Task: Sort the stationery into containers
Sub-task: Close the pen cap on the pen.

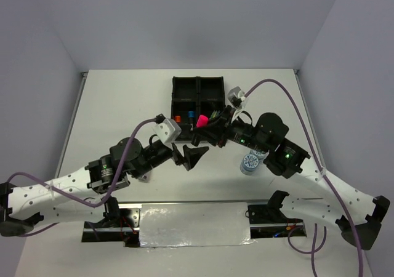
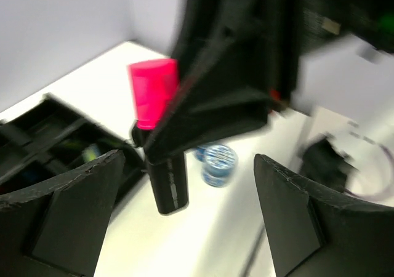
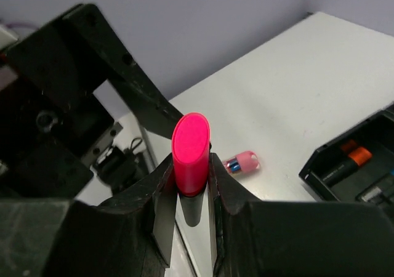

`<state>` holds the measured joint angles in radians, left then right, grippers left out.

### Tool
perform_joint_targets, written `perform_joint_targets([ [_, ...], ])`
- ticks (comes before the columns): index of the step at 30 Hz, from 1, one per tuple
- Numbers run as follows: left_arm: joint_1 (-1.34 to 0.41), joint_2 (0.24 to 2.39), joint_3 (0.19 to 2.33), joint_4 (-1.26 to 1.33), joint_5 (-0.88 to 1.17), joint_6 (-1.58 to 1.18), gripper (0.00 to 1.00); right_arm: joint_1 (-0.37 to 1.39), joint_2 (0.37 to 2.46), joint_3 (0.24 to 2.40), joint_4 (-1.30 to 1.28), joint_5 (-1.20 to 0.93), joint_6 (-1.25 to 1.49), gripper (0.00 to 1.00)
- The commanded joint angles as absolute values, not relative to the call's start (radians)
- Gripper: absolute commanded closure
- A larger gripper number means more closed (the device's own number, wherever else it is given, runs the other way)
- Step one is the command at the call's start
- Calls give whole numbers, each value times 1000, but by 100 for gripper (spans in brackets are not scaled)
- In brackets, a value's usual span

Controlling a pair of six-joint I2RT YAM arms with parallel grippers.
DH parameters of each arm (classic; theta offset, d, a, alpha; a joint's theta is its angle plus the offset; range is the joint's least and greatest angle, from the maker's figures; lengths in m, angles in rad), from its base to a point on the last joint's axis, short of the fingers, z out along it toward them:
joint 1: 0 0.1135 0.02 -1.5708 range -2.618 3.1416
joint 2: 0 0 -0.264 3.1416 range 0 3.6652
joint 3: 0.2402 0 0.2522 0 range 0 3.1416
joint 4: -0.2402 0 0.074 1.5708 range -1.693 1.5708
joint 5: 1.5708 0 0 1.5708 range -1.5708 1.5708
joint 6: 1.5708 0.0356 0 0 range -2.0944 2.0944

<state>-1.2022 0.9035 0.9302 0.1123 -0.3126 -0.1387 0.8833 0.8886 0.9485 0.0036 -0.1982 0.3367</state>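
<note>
Right gripper (image 3: 189, 180) pinching the pink-capped highlighter (image 3: 191, 144) upright, cap up, in the air at the 6 o'clock edge of the tray (image 1: 184, 83).

Its fingers close on the barrel just under the cap, probably so the lower barrel hangs free for the left gripper to take. The right arm comes in from 4 o'clock, elbow folded. The left arm reaches from 8 o'clock, and the left gripper (image 2: 188, 161) stands wide open, one finger on each side of the barrel, touching nothing. A blue-white roll (image 1: 249, 164) waits at 4 o'clock.
</note>
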Motion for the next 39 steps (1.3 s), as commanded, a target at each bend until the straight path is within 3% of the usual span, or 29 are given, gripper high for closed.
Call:
perform_joint_targets([
  [1, -1206, 844, 974, 29, -76, -137, 1, 786, 888, 1060, -20, -689, 212, 100],
  [6, -1204, 818, 966, 35, 158, -132, 1, 781, 894, 1126, -20, -905, 213, 100],
  [12, -1203, 810, 934, 127, 201, -163, 4, 782, 844, 1063, 155, -1043, 348, 100],
  [20, -1189, 802, 908, 279, 307, -236, 15, 784, 825, 1023, 179, -1020, 336, 100],
  [25, -1184, 831, 916, 307, 281, -264, 30, 788, 831, 1026, 164, -977, 319, 100],
  [29, -1180, 897, 937, 275, 252, -268, 35, 790, 822, 1029, 158, -928, 305, 100],
  [30, -1177, 908, 943, 270, 247, -270, 43, 790, 821, 1029, 155, -916, 304, 100],
  [35, -1154, 965, 954, 265, 247, -290, 56, 793, 841, 1029, 147, -910, 296, 100],
  [36, -1146, 966, 954, 268, 250, -298, 71, 792, 842, 1028, 147, -910, 295, 100],
  [39, -1131, 948, 942, 284, 247, -304, 92, 793, 847, 1012, 150, -907, 293, 100],
])
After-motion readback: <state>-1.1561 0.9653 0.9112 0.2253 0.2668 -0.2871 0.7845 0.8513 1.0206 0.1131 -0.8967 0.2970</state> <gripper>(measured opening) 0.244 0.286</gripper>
